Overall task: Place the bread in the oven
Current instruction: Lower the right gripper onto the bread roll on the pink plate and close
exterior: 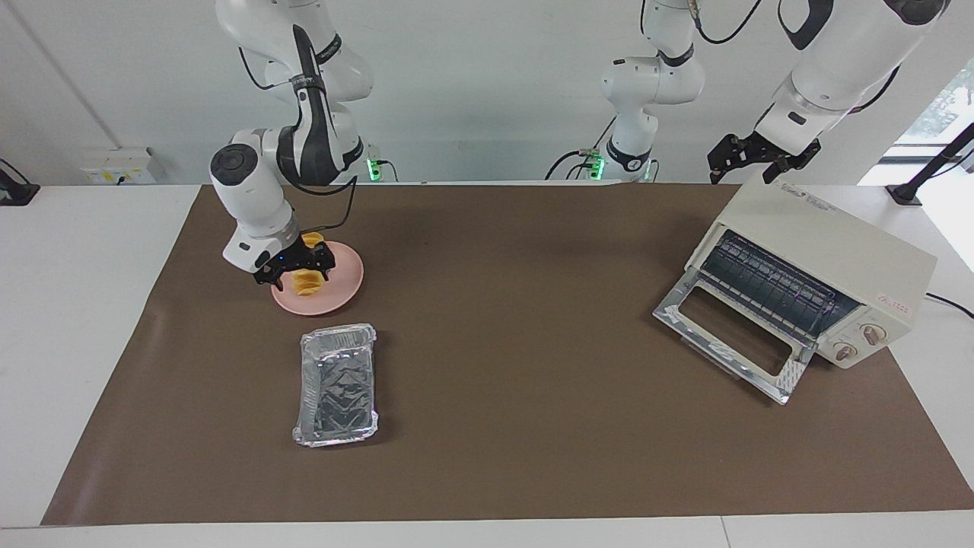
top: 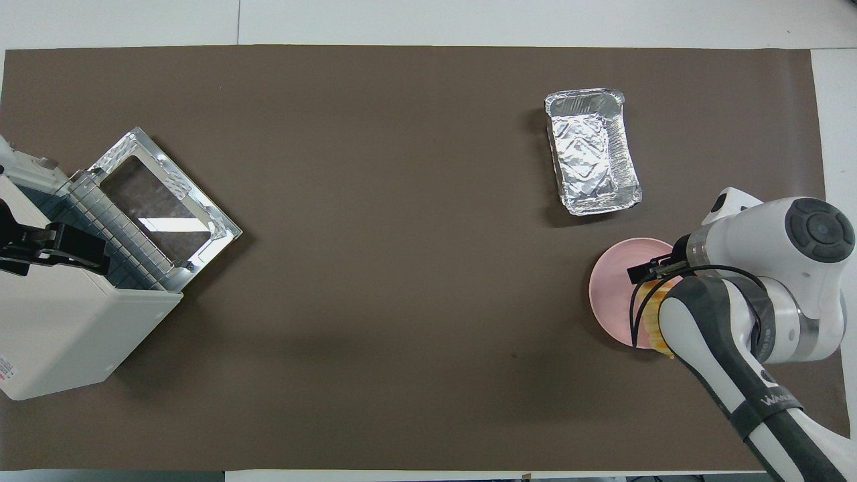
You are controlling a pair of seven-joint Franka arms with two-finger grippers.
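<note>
The bread (exterior: 308,286) lies on a round pink plate (exterior: 344,283) toward the right arm's end of the table. My right gripper (exterior: 300,275) is coming down over the plate, open, still above the loaf. In the overhead view the right arm covers most of the bread (top: 648,309) and part of the plate (top: 612,294). The cream-white oven (exterior: 829,228) stands toward the left arm's end, with its glass door (exterior: 730,335) dropped open and the wire rack showing. My left gripper (exterior: 749,164) waits open over the oven's top (top: 60,335).
A crinkled silver foil tray (exterior: 338,384) lies beside the plate, farther from the robots; it also shows in the overhead view (top: 592,150). A brown mat (exterior: 517,304) covers the table between the plate and the oven.
</note>
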